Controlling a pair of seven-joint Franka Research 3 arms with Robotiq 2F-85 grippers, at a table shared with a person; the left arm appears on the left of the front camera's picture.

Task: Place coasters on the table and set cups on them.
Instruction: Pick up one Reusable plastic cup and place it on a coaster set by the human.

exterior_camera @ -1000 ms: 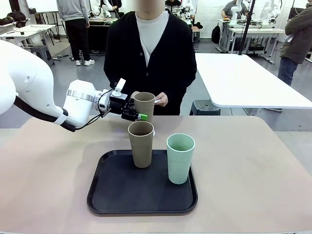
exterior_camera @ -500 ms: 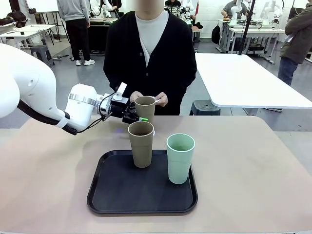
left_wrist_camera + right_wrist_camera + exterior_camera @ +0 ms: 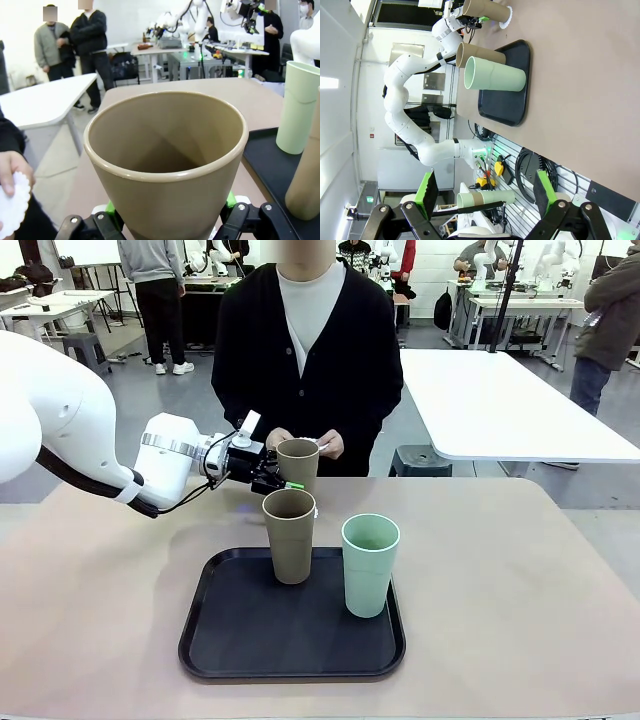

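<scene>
My left gripper [image 3: 284, 480] is shut on a tan cup [image 3: 297, 462], held upright past the tray's far edge, in front of the person. In the left wrist view this cup [image 3: 165, 165] stands between the green-padded fingers [image 3: 107, 220]. A white coaster [image 3: 316, 510] lies on the table [image 3: 100, 580] below it; whether the cup touches it I cannot tell. A second tan cup [image 3: 289, 536] and a mint cup [image 3: 370, 565] stand on the black tray [image 3: 250, 640]. The person's hands hold more coasters [image 3: 323, 445]. My right gripper [image 3: 485, 200] is open and holds nothing, well away from the cups.
The person stands close at the table's far edge. The tray sits at front centre, with bare tabletop to its left and right [image 3: 500, 580]. A white table [image 3: 500, 400] stands behind on the right.
The left gripper lowered the tan cup a little over the far side of the table, then held still. The tray's cups and the right gripper have not moved.
</scene>
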